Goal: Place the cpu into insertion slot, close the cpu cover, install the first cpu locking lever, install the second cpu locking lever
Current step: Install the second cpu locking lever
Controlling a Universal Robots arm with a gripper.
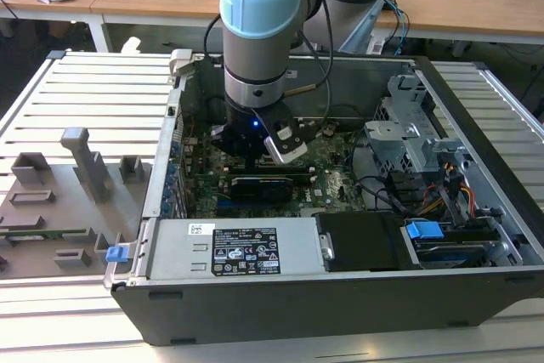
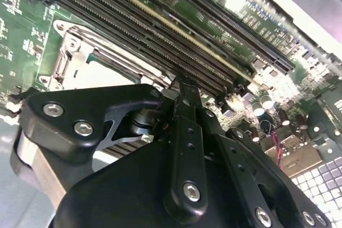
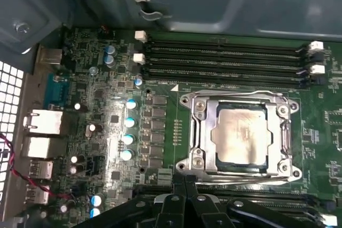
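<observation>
The cpu [image 3: 239, 134], a dull silver square, lies flat inside the insertion slot [image 3: 191, 102] on the green board. The silvery cpu cover [image 3: 202, 132] lies down around it, framing its top. A thin metal lever [image 3: 246, 173] runs along the socket edge nearest my gripper; whether it is latched I cannot tell. My gripper [image 3: 184, 184] sits just off that edge, near one socket corner, shut with nothing between its black fingers. In the second wrist view the gripper [image 2: 184, 86] points at the board between the cover [image 2: 67, 52] and the memory slots. The exterior view has the gripper [image 1: 255, 155] low inside the case.
Long black memory slots [image 3: 224, 57] run beside the socket. Blue-topped capacitors [image 3: 129, 124] and rear ports [image 3: 40, 121] stand nearby. A black expansion card [image 1: 259, 186], the power supply [image 1: 229, 248] and a drive cage [image 1: 408, 138] crowd the case. Grey fixtures [image 1: 81, 159] stand outside it.
</observation>
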